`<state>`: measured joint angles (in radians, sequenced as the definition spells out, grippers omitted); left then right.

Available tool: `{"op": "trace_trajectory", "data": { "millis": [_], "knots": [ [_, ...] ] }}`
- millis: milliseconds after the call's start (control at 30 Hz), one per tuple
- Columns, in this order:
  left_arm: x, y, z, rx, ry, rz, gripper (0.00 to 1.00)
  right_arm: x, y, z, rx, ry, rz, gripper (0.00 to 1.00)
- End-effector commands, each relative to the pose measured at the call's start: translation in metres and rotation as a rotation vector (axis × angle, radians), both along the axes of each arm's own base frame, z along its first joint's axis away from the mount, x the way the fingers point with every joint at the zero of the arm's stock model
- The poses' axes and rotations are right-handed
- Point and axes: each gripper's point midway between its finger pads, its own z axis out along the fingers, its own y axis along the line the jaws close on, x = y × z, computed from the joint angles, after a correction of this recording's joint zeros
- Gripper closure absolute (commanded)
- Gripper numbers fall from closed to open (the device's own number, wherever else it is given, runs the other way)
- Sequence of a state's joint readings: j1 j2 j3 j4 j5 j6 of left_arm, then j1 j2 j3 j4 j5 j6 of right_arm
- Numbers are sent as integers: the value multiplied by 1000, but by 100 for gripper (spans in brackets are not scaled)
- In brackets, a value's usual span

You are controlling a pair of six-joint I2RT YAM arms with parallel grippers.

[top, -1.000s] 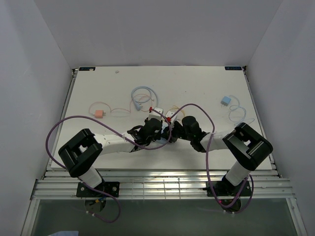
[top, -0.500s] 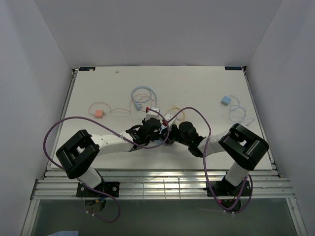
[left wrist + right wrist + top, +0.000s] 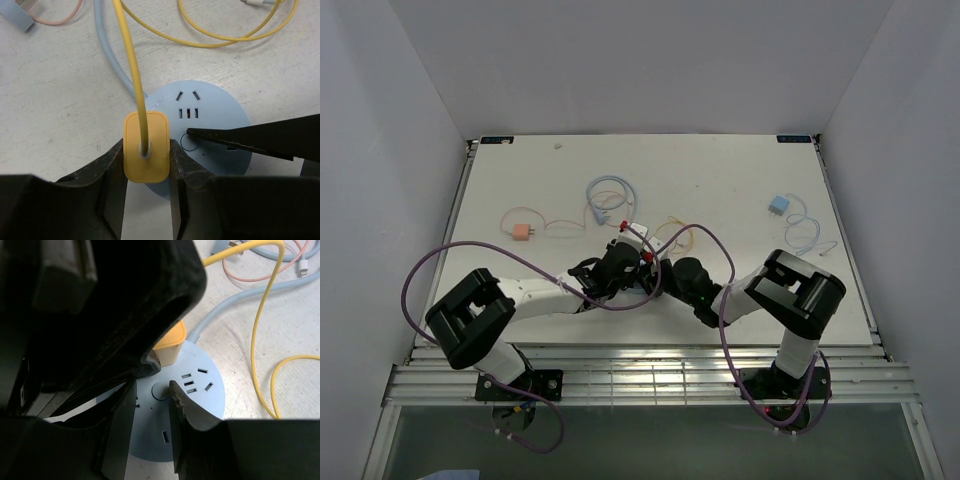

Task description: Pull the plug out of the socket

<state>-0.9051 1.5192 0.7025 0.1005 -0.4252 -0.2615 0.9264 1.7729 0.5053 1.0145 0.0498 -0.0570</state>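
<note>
Clamping the yellow plug (image 3: 146,170) from both sides, the left gripper (image 3: 146,152) has its two black fingers (image 3: 112,167) pressed flat against the plug's long faces. The plug stands upright at the rim of the socket (image 3: 215,117), on the side where the socket's pale-blue cord (image 3: 107,55) leaves. In the right wrist view the plug's base seems to meet the socket's top, but its prongs are hidden, so how far it is seated cannot be told. A yellow cord (image 3: 131,65) rises from the plug's top and loops away over the table (image 3: 720,170) beyond the socket.

The right gripper (image 3: 150,402) comes in from the socket's other side. Its fingers (image 3: 184,407) stand a narrow gap apart with nothing held between them. The tips are down at the socket's flat top, either side of a small round mark near its middle. From the left wrist, one of those fingers shows as a dark wedge whose point rests at that mark, just beside the plug.

The socket is a light-blue disc with slot holes in its face. From above, both grippers meet over it and hide it. A pink cord (image 3: 240,277) lies beyond the socket. A small pink adapter (image 3: 523,230) sits well to the socket's left and a blue adapter (image 3: 777,205) well to its right.
</note>
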Motion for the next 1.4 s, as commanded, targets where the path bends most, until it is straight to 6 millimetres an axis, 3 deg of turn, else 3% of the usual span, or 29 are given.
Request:
{"op": "trace_trajectory", "data": {
  "millis": [0,200,367,467,533,567,600,667,767,1000,1167,1233,1367],
  "knots": [
    [-31,-37,19,11,-53,-268,100,-62,-98,-140,-510,316,-31,64],
    [-25,-20,9,40,-68,-147,100,-67,-97,-147,-517,346,-15,65],
    [-25,-11,-8,-59,37,-20,100,-72,-94,-147,-504,363,12,66],
    [-21,-4,-8,-126,75,30,100,-75,-94,-150,-509,377,24,66],
    [-17,-2,6,-199,69,33,100,-76,-93,-151,-508,383,30,66],
    [-14,8,5,-230,82,50,100,-77,-92,-150,-506,383,36,67],
    [-20,2,10,-292,116,-5,100,-77,-92,-151,-506,388,38,67],
    [-15,5,32,-392,81,-29,100,-78,-92,-153,-508,393,42,67],
    [-22,8,39,-393,52,-74,100,-78,-90,-154,-514,396,48,67],
    [-29,2,30,-319,65,-170,100,-77,-91,-155,-530,393,57,67],
    [-28,1,22,-36,-15,-146,100,-78,-91,-157,-537,397,58,67],
    [-27,4,12,41,-11,-117,100,-77,-90,-157,-538,395,59,67],
    [-24,8,16,108,-59,-67,100,-77,-91,-158,-540,397,59,68]
  ]
}}
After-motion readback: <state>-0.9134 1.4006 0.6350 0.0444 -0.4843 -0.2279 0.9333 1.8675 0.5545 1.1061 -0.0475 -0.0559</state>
